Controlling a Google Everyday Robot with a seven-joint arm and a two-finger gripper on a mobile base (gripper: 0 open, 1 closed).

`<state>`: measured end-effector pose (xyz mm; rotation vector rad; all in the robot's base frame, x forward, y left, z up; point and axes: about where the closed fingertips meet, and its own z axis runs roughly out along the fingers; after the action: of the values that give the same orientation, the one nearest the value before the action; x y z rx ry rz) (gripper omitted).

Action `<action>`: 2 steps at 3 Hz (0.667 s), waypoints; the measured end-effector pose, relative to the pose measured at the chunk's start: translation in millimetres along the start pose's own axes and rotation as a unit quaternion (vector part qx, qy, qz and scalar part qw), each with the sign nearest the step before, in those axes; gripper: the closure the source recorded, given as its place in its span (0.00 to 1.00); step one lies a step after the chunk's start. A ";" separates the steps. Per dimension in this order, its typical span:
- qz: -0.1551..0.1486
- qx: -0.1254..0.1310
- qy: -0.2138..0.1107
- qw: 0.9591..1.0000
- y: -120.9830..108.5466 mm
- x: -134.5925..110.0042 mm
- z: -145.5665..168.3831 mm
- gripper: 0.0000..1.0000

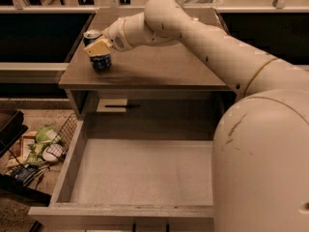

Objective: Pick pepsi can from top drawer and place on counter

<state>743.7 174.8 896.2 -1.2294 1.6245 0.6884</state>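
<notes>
The pepsi can point(101, 62) is being released by the gripper point(98, 50), which is opening around its upper part. One pale yellow finger point(98, 46) is seen lying across the front of the can, and the other is hidden behind it. The can stands upright at the left end of the counter point(159, 66), near the front edge. Its base seems to be resting on the surface. Below, the top drawer point(125, 210) is pulled out, and the can is not in it. The placing step is therefore judged to be almost finished. For the next move, the fingers should go on opening gently, so that the can is not tipped. The gripper should then be drawn away without the can being pushed toward the edge.
</notes>
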 end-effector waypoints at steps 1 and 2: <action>0.000 -0.002 0.000 1.000 1.8 0.2 2.6 0.12; 0.001 -0.004 0.000 1.000 2.5 -1.0 3.6 0.00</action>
<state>742.6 179.2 895.4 -1.2333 1.6246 0.6983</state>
